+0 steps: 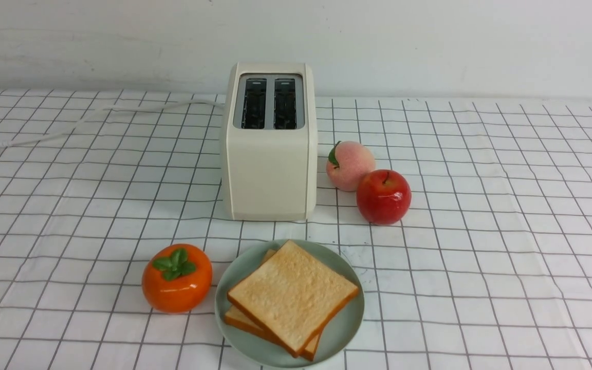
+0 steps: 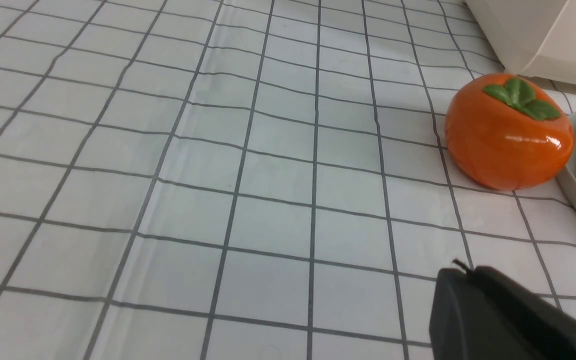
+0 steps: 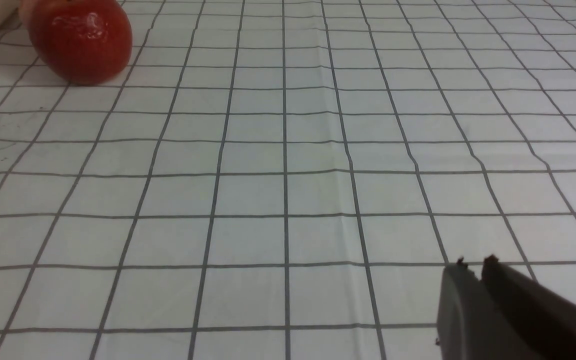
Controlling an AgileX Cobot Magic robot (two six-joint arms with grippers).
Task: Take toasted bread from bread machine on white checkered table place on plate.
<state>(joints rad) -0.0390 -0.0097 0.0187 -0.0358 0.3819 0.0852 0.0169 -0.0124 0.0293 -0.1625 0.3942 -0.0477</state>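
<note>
Toast (image 1: 292, 295) lies stacked, two slices, on the plate (image 1: 345, 329) low in the frame; the toaster (image 1: 270, 169) slots look empty. Both the left pincer (image 2: 460, 272) and right pincer (image 3: 475, 265) are clenched on nothing, so I think the job is done and the arms need only rest.

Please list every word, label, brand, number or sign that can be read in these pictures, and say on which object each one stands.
None: no readable text shows in any view.
The bread machine shows plain faces without lettering.
The plate, the toasted bread and the white checkered table carry no writing.
</note>
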